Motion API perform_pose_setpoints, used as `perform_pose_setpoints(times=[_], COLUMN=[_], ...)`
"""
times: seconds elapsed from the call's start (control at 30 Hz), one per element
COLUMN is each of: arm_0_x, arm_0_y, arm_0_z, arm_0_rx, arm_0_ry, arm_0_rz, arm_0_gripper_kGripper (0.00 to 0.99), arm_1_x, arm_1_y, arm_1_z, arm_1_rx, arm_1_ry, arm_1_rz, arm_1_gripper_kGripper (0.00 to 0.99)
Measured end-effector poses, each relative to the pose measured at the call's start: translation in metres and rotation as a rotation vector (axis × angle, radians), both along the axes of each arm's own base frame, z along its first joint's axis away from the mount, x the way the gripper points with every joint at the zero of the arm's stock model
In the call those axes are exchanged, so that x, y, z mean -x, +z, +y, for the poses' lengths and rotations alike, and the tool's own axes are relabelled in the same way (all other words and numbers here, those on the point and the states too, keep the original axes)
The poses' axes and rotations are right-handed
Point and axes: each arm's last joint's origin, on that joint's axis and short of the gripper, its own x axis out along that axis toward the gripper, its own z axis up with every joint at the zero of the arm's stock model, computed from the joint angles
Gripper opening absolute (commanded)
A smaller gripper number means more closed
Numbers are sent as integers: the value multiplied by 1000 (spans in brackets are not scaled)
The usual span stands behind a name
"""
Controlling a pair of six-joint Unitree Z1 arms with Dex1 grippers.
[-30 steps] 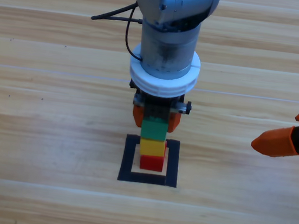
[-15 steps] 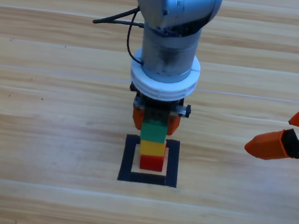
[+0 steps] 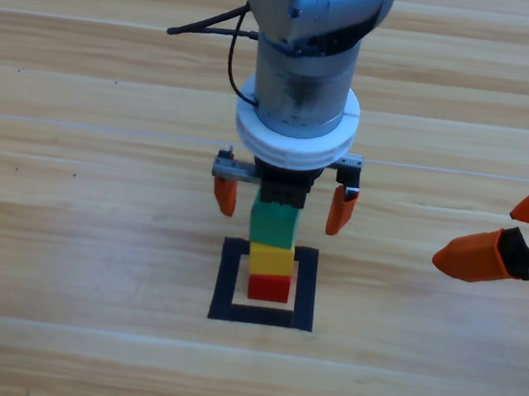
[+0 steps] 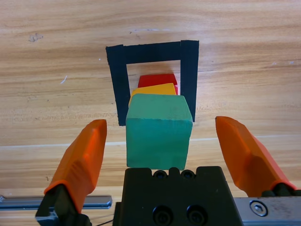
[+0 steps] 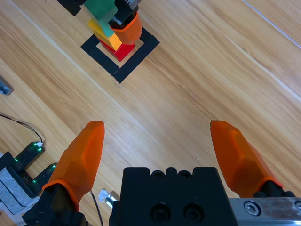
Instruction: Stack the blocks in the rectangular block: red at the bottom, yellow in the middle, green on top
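Stack complete inside rectangular block [image 3: 264,296]: red [image 3: 269,287] at bottom, yellow [image 3: 271,259] in middle, green [image 3: 273,223] on top. Left gripper [image 3: 281,201] spread wide either side of green, not touching. Right gripper [image 3: 504,232] spread, parked well apart. Only left gripper retreat remaining.

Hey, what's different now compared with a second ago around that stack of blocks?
The left tool opened and let go of the green cube; its orange fingers now stand apart on either side of it. The right tool shifted slightly left near the right edge. The stack is unchanged: green on the yellow cube on the red cube, inside the black tape square.
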Motion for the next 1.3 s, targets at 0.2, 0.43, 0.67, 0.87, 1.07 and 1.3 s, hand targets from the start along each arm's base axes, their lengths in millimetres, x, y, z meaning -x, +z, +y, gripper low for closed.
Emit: perform_pose_setpoints(times=[0.2, 0.43, 0.67, 0.87, 1.07, 1.3], arm_0_x=[2, 39, 110, 166, 191, 194], arm_0_y=[13, 118, 93, 51, 30, 33], arm_0_z=[5, 53, 122, 178, 197, 200], arm_0_rx=[3, 69, 22, 51, 100, 120], arm_0_ry=[22, 132, 134, -25, -120, -122], arm_0_rz=[-43, -354, -494, -628, -660, -671], arm_0_gripper_kGripper=[990, 990, 990, 990, 990, 990], arm_1_x=[0, 0, 0, 0, 0, 0], arm_1_y=[0, 0, 0, -1, -1, -1], arm_1_z=[0, 0, 0, 0, 0, 0], arm_1_rx=[0, 0, 0, 1, 1, 1], arm_1_ry=[0, 0, 0, 1, 1, 1], arm_1_rz=[0, 0, 0, 0, 0, 0], arm_1_gripper_kGripper=[988, 988, 988, 988, 988, 988])
